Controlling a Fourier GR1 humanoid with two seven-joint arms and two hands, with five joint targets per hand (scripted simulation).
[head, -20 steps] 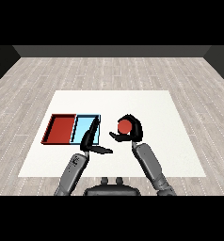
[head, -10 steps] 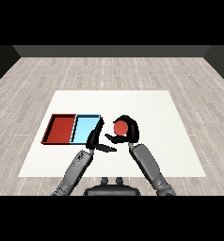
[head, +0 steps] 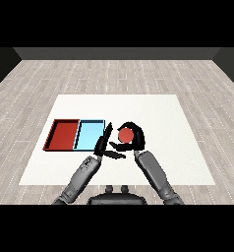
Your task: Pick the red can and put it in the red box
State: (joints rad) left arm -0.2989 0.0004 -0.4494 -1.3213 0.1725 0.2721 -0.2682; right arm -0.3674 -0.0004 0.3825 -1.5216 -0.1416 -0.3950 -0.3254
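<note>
Red can (head: 125, 135), seen top-on as a red disc, sits inside the curl of the right hand (head: 134, 139), whose black fingers arch over its far side while the thumb reaches under its near side toward the view's left; the hand is closed round the can, though whether the can is off the table (head: 153, 113) or resting on it cannot be told from this angle. Nearest the robot, the two grey forearms come up from the lower corners and converge, so the hands end up close together just right of the trays. The left hand (head: 103, 142) stands just beside the can on its left, fingers straight and pointing away from the robot, holding nothing, its fingertips just past the right edge of the light blue tray (head: 89, 135). The can's long axis appears upright, pointing roughly toward the head. Farther left, beyond the blue tray and touching it along one side, lies the red tray (head: 65, 134), which is the goal. So the can lies to the right of both trays, and the coming carry has to run leftward across the blue tray, with the left hand standing directly in that line; I judge it will need to clear aside or the can must pass above it.
</note>
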